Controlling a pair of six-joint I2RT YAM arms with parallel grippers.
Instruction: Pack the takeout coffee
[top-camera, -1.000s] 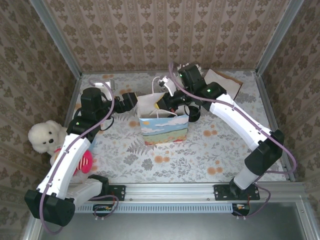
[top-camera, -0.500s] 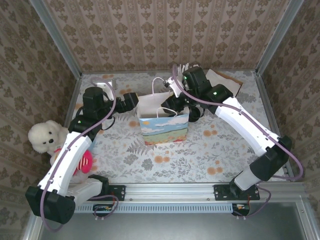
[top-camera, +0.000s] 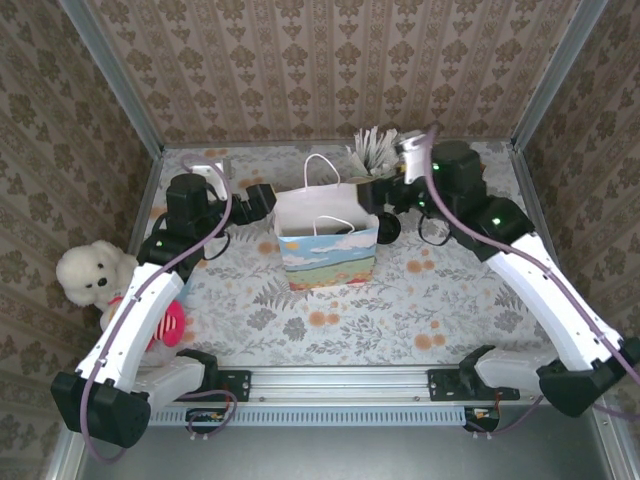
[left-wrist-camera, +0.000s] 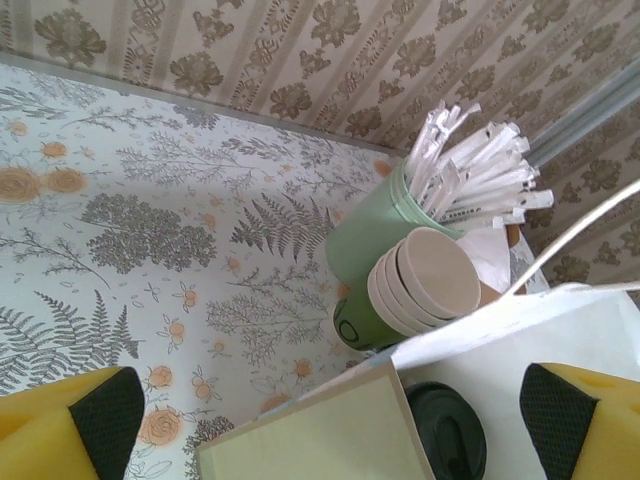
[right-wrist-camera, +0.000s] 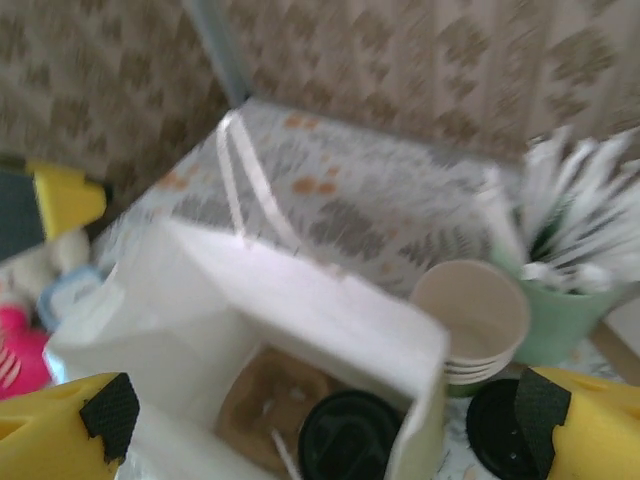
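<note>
Well to the left of the paper bag (top-camera: 328, 255), a white teddy bear (top-camera: 85, 275) sat off the edge of the floral table (top-camera: 330, 320) with a pink toy (top-camera: 172, 322) just beside it. Nearer the bag's left side, the left gripper (left-wrist-camera: 332, 415) hung with its yellow fingers spread wide and nothing between them.

The bag stood upright in the middle of the table, mouth open, a painted landscape on its front wall and two thin white handles (top-camera: 322, 165) looping above the rim. Inside it, low against the right wall, sat the takeout coffee (right-wrist-camera: 345, 437). Only its round black lid showed, glossy and flat-topped. The bag's white walls hid the cup body, so its colour could not be told. A brown thing (right-wrist-camera: 265, 400), too blurred to name, lay beside the lid on the bag's floor.

Just outside the bag's right wall lay a second black round shape (right-wrist-camera: 495, 440), and what it was could not be told. Behind it, close to the bag's far right corner, stood a stack of lidless cups (left-wrist-camera: 425, 285) with cream insides. It pressed against a pale-green cup (left-wrist-camera: 375, 235) bristling with wrapped white sticks.

The right gripper (right-wrist-camera: 325, 412) hovered above the bag's right side, fingers far apart, grasping nothing, the lid below the gap between them.
</note>
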